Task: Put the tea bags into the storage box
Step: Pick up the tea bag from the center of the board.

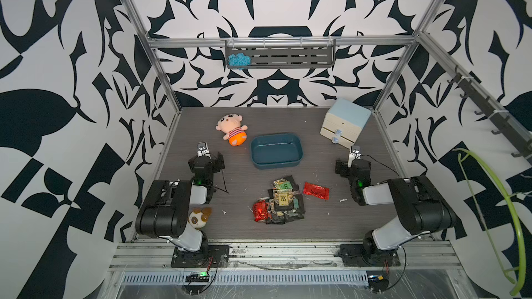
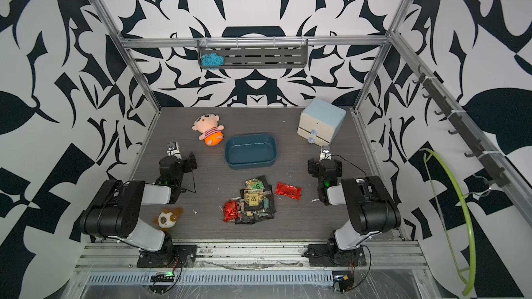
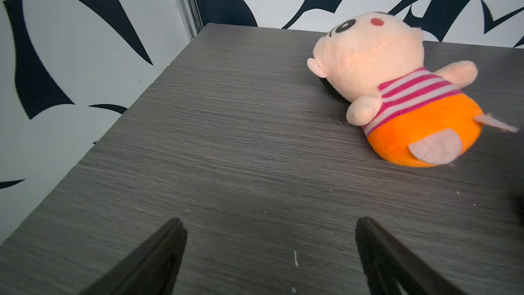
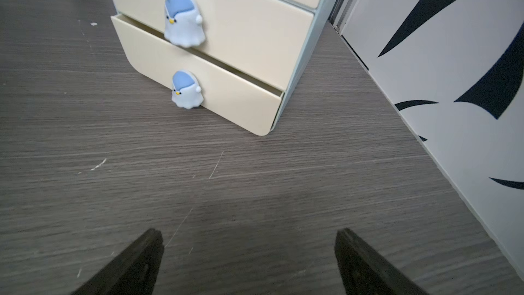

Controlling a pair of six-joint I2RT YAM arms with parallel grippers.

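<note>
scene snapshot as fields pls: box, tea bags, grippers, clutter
storage box: teal, empty, mid-table
tea bags: heaped on table, on the arm-base side of the box, none in it
stray sachet: red, apart from heap, to the robot's right of it
left gripper: open, empty, facing plush doll
right gripper: open, empty, facing mini drawer cabinet
lower drawer: slightly ajar
progress: not started

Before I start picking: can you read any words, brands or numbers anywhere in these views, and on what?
No text can be read outright.
Tan square label atop the pile of foil sachets: dark marks, too small to read.
Green square label at the pile's far end: too small to read.
Lone red foil sachet: dark print, blurred.
Cream two-drawer cabinet and dark teal plastic tub: no text seen.
</note>
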